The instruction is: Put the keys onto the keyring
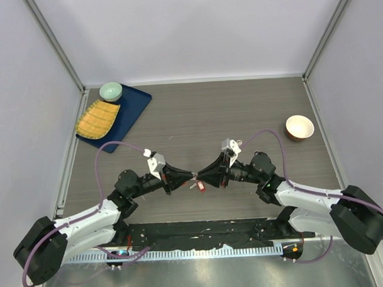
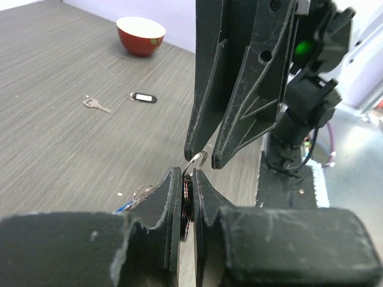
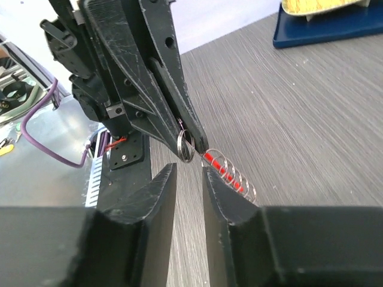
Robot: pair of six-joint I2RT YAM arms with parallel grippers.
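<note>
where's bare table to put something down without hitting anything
The wide strip of table between the blue tray and the red bowl is bare. Crowded: the centre, where the left gripper and right gripper meet at the keyring, and near the bowl, where a silver key and black fob lie.

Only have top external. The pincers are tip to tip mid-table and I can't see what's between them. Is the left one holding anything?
Observer: Yes. The wrist cameras show the left pincer shut on the keyring, clamping its small metal loop.
Operator: Is the right one gripping it too?
Observer: No. The right pincer is open, with its fingers apart and clamping nothing. The loop sits right at their tips.
Operator: Any key on the table?
Observer: A silver key lies flat on it, next to a black fob but not touching it, on the side toward the red bowl.
</note>
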